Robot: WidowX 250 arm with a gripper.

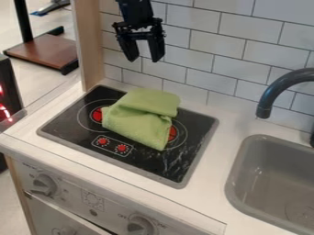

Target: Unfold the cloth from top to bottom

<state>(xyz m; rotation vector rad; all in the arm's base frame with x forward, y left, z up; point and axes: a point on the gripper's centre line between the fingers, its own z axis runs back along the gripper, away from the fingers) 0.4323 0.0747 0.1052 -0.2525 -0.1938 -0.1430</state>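
Camera view: cloth (138, 121) on black stovetop (156, 166), sink (237, 167) nearby, tiled wall (211, 62) behind; gripper (144, 60) spread above.

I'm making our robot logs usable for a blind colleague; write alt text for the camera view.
A folded green cloth lies on a black toy stovetop, partly covering its red burners. A black gripper hangs open above, before a white tiled wall; a grey sink and dark faucet are at right.

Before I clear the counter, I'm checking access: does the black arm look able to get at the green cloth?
Probably yes: the open claw hangs above the cloth, which lies folded on the stove, with nothing visible between them.
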